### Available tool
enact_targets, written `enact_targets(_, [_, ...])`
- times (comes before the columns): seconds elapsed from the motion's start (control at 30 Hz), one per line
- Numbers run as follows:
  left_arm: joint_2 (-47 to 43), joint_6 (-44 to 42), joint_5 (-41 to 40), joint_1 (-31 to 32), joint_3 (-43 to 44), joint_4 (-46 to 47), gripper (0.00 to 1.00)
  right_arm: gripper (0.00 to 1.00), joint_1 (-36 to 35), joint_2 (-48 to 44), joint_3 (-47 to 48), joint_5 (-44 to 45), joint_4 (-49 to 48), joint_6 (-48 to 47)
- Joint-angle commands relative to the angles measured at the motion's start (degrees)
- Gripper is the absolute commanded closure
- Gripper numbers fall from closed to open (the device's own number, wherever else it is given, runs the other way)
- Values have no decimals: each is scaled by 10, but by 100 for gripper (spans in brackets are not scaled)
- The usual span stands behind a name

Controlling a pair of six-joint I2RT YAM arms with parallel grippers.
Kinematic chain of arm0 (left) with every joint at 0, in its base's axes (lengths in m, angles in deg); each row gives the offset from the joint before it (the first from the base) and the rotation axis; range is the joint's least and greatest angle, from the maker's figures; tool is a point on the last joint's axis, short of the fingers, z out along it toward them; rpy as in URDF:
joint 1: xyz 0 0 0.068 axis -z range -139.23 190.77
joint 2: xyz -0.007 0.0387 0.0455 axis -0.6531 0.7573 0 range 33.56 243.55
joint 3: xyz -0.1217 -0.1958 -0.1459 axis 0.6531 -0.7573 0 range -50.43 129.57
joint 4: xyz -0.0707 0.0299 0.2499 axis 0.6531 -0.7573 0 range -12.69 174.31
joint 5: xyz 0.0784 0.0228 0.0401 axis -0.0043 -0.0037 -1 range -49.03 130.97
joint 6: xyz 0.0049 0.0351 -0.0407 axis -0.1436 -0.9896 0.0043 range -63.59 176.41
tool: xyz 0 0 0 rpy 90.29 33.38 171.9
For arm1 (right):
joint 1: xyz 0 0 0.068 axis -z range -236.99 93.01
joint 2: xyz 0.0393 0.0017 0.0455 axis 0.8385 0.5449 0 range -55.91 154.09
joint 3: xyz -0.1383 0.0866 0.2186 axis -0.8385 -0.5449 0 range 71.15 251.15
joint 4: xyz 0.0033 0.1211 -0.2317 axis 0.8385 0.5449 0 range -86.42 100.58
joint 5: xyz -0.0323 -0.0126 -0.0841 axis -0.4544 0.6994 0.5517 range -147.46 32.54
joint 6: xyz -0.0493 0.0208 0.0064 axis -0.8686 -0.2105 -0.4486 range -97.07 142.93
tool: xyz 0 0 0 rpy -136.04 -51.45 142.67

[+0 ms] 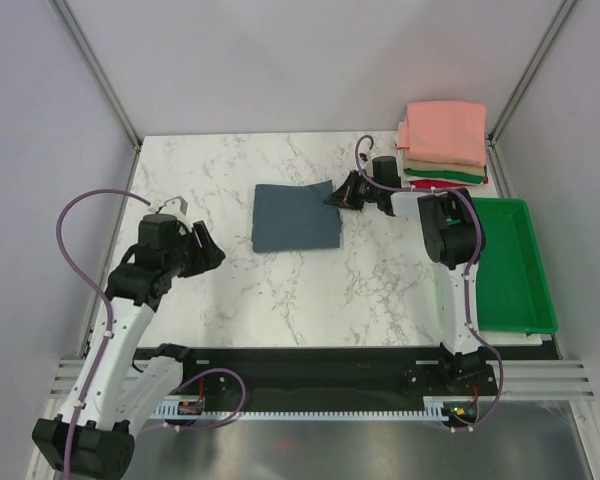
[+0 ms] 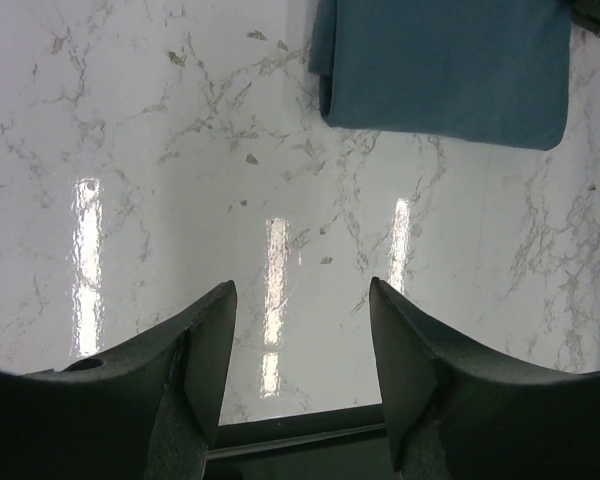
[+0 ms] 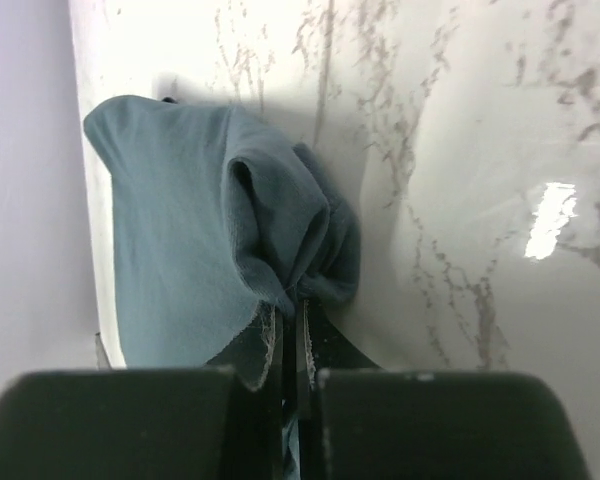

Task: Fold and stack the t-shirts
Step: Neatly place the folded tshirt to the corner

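Note:
The slate blue-grey t-shirt lies folded into a rectangle on the marble table. My right gripper is shut on its far right corner, and the pinched cloth bunches between the jaws. My left gripper is open and empty, left of the shirt and apart from it. In the left wrist view the shirt lies ahead of the open fingers. A stack of folded shirts stands at the back right, salmon-pink on top, with tan, green and red edges under it.
A green plastic tray lies at the right edge of the table, just right of my right arm. Grey walls enclose the table on the left, back and right.

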Motion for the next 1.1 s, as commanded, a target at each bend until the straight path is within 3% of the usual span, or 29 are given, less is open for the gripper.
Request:
enact_targets(0.0, [-41,-7,-14,1,11,7,37,100,-4,-30,7,-51,-21,-9])
enact_targets(0.13, [-77,16,-19,7,-5,9,36,100,12,-105,54,-18,121,-75])
enact_targets(0.4, [-76,10,-43,7,-4,11,38,100,70,-216,122,2,225,-103])
enact_targets(0.53, [-80,10,-42,7,-4,11,38,100,100,-224,175,-21,268,-122])
enact_targets(0.7, [-81,9,-42,7,-3,11,38,100,120,-194,329,4,411,-201])
enact_targets(0.83, [-81,9,-43,7,-4,11,38,100,138,-177,433,23,469,-230])
enact_targets(1.07, [-78,7,-43,7,-4,11,39,100,188,-170,526,12,473,-214])
